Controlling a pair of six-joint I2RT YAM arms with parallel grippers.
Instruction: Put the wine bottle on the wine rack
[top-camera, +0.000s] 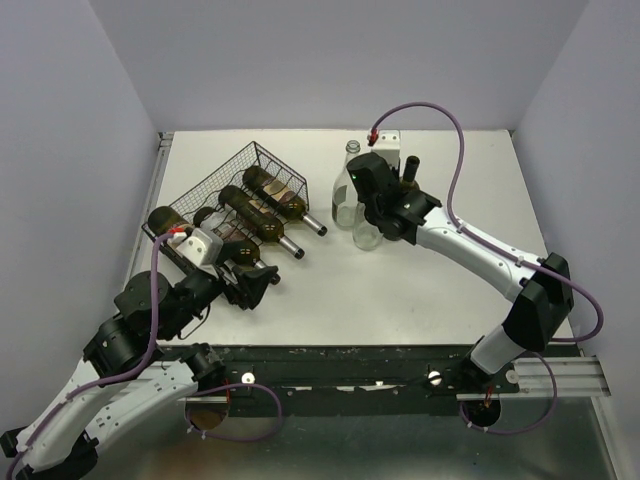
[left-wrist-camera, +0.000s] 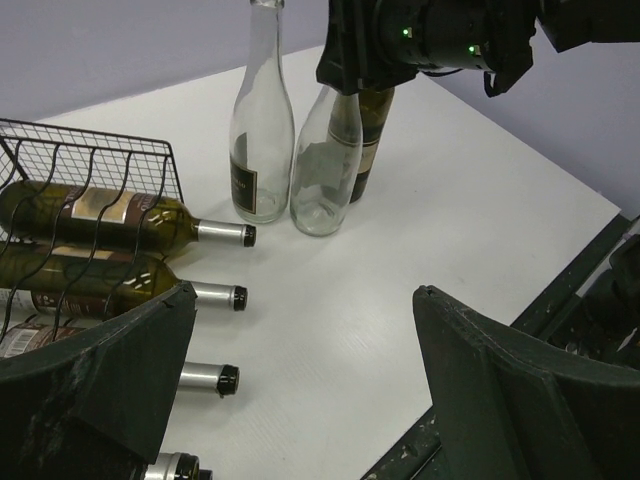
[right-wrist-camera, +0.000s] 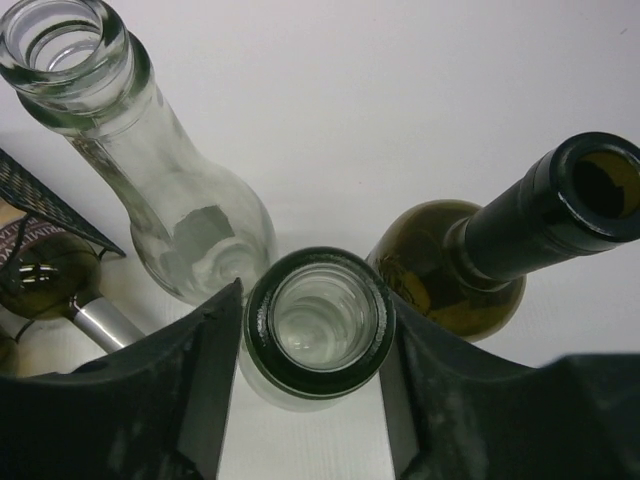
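**Centre of the counter: right claw closed on a clear wine bottle's neck**

Near the middle of the overhead view, three bottles stand upright and close together on the white counter (top-camera: 400, 300). The right claw (top-camera: 378, 218) sits over the nearest one, a clear wine bottle (top-camera: 365, 236). In the right wrist view its two black fingers (right-wrist-camera: 205, 390) press against either side of the bottle's dark-rimmed mouth (right-wrist-camera: 320, 322), with no gap showing. A taller clear bottle (top-camera: 349, 190) stands just beside it toward the upper left. A dark green bottle (top-camera: 410, 170) stands just beside it toward the upper right.

The wine rack (top-camera: 262, 160), a black wire grid, sits in the upper left of the overhead view, apart from the standing bottles. Several dark bottles (top-camera: 270, 195) lie in it, their necks pointing toward the lower right.

The left claw (top-camera: 250, 285) hangs at the rack's near edge, lower left of centre. Its jaws are spread wide and hold nothing.
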